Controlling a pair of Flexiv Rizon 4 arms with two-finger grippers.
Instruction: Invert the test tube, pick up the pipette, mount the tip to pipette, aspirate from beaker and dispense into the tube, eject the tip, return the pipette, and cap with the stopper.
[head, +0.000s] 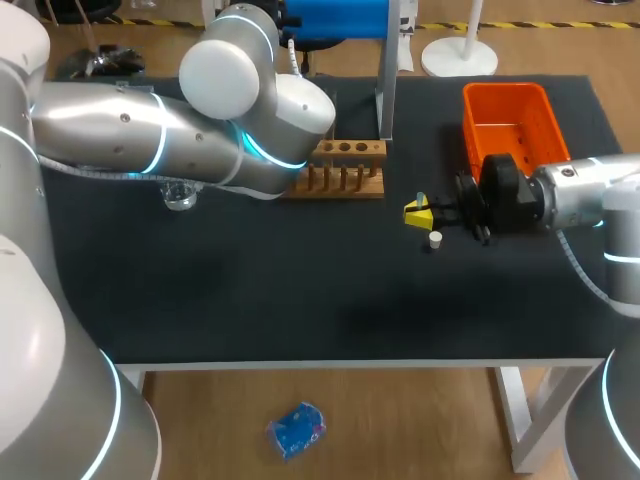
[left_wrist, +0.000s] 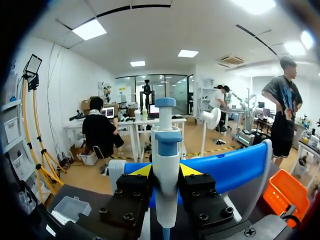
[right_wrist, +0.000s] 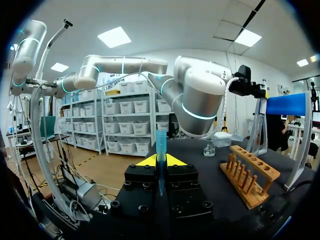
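Clamped in the left pincer (left_wrist: 166, 172): blue-and-white plastic pipette (left_wrist: 166, 145), near the far blue stand (left_wrist: 230, 167). Gripped upright in the right pincer (head: 420, 212) (right of the wooden rack (head: 345, 172)): clear bluish test tube (right_wrist: 160, 142).

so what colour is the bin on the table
The bin is orange, best seen in the head view.

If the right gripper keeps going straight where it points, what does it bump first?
Probably the left arm, at its big grey joint dead ahead of the right gripper. The wooden rack stands off to one side and looks likely to be missed, though depth is hard to judge.
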